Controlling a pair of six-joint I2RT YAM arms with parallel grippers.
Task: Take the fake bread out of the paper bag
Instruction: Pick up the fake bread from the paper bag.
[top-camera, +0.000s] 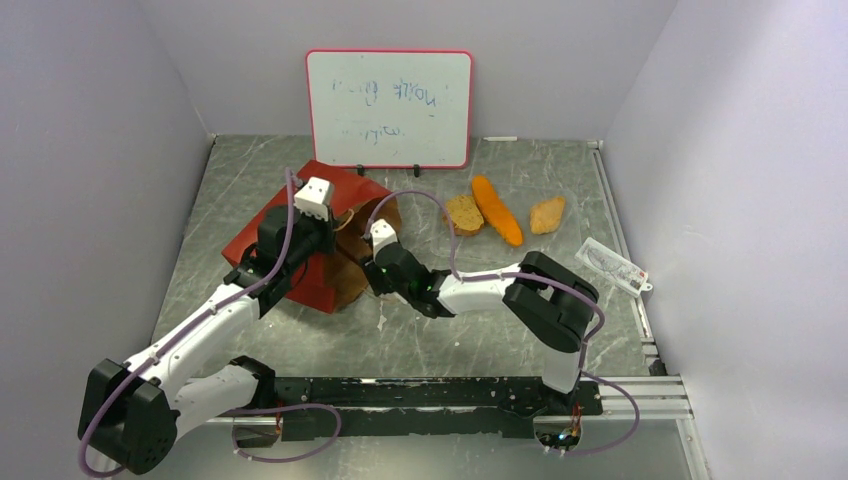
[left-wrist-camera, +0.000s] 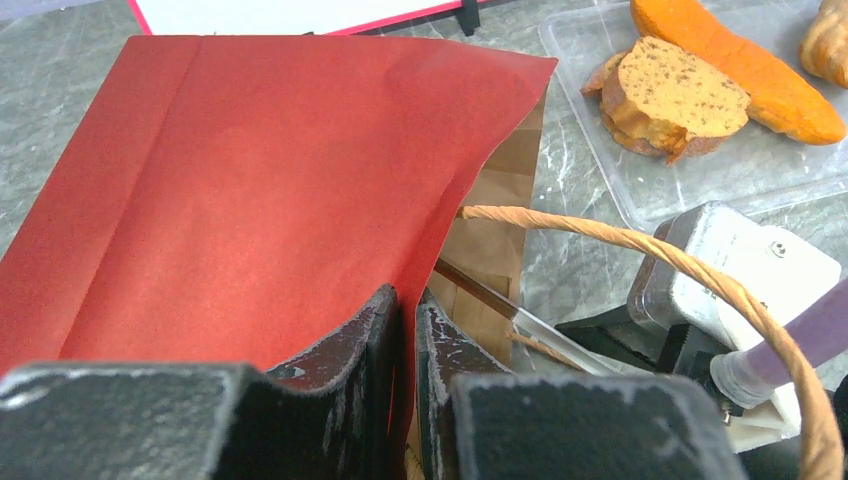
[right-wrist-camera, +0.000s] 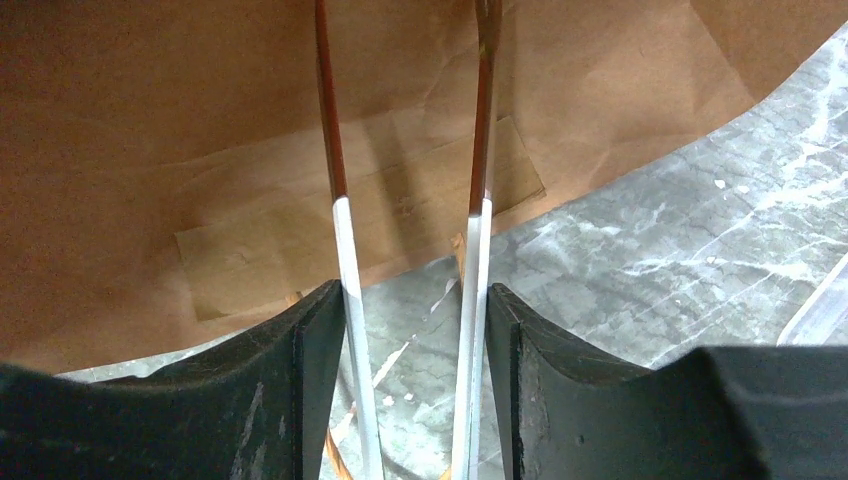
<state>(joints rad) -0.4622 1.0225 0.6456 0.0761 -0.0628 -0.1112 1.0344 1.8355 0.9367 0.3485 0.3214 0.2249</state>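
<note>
Grey marble table (top-camera: 480, 340) holds a red paper bag (top-camera: 345, 185) on its side, mouth facing the right arm. The left gripper (left-wrist-camera: 408, 300) clamps its upper edge. The right gripper (right-wrist-camera: 410, 300), jaws partly open and holding metal tongs, points straight inside. Three bread pieces (top-camera: 497, 210) lie on a tray (left-wrist-camera: 720, 175) beyond; none shows inside.

A whiteboard (top-camera: 388, 108) with a pink-red frame stands at the far wall behind the paper bag (top-camera: 352, 188); it carries two lines of faint blue-green handwriting; the strokes are too pale to read; a small clear packet (top-camera: 612, 265) lying at the right bears what may be a printed label with a red mark, illegible.
</note>
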